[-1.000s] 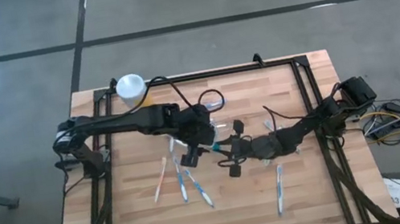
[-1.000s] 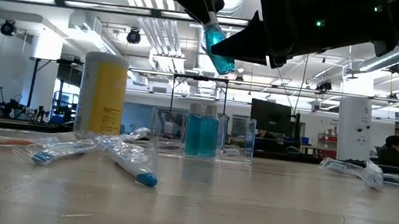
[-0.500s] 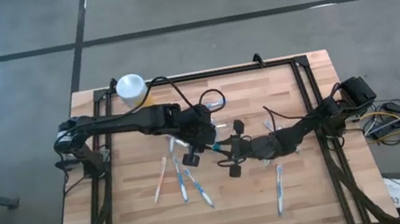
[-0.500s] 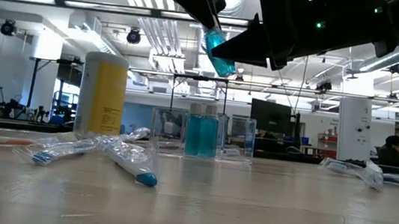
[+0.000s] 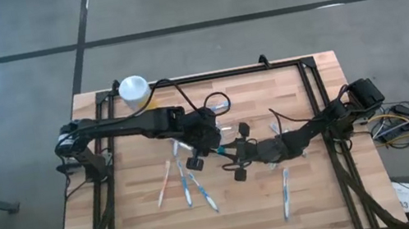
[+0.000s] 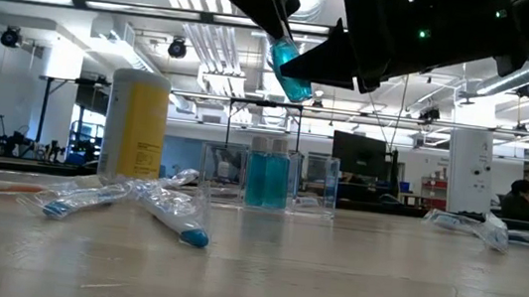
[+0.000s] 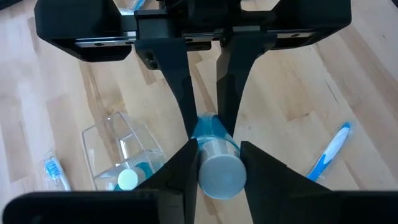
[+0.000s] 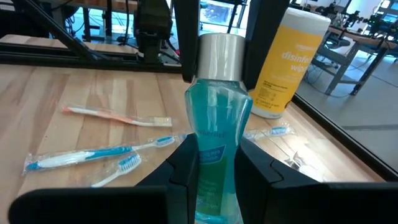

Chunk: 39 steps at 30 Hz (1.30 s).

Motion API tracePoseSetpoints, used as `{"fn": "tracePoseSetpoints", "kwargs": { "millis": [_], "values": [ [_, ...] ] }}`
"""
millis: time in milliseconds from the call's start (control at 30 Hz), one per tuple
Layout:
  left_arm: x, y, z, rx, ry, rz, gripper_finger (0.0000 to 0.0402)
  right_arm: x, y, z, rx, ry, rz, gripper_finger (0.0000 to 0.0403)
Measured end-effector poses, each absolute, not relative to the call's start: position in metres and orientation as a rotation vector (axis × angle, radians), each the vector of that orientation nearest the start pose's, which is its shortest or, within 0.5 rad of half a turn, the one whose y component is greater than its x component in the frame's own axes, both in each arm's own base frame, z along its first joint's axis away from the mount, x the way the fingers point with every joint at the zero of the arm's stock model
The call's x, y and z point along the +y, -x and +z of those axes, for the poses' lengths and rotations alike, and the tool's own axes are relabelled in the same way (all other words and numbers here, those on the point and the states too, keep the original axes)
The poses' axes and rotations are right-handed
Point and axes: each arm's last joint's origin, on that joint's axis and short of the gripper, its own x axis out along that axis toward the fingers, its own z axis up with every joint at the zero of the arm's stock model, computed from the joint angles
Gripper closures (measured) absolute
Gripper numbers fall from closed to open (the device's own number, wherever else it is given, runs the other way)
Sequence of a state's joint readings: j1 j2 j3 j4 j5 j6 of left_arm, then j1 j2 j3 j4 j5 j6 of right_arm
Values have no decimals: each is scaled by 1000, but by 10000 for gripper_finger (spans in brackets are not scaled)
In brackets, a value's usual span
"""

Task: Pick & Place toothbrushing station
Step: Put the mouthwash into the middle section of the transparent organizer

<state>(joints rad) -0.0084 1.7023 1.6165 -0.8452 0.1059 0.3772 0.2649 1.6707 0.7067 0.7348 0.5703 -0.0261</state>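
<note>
Above the counter [image 5: 310, 197], both grippers pinch one blue mouthwash bottle [image 8: 214, 146]: left gripper [image 7: 208, 134] at its neck, right gripper [image 8: 211, 180] lower. One clear toothbrushing station [image 7: 121, 152] sits beneath; one yellow canister [image 6: 136, 126] stands apart.

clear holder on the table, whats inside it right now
The clear holder already contains a blue bottle standing upright; the left wrist view shows its white cap. Its other compartments look empty, though the gripper fingers cover part of it.
</note>
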Motion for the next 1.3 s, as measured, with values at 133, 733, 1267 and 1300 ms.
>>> {"fn": "tracePoseSetpoints", "kwargs": {
  "millis": [133, 733, 1267, 1300],
  "values": [
    [-7, -361, 326, 898, -313, -282, 303, 70, -318, 178, 214, 120, -301, 335],
    [-7, -361, 323, 924, -337, -286, 303, 70, -318, 181, 198, 117, -321, 192],
    [7, -345, 352, 993, -439, -184, 303, 84, -306, 184, 243, 149, -432, 115],
    [11, -344, 355, 1001, -443, -171, 303, 86, -303, 184, 258, 138, -425, 117]
  ]
}}
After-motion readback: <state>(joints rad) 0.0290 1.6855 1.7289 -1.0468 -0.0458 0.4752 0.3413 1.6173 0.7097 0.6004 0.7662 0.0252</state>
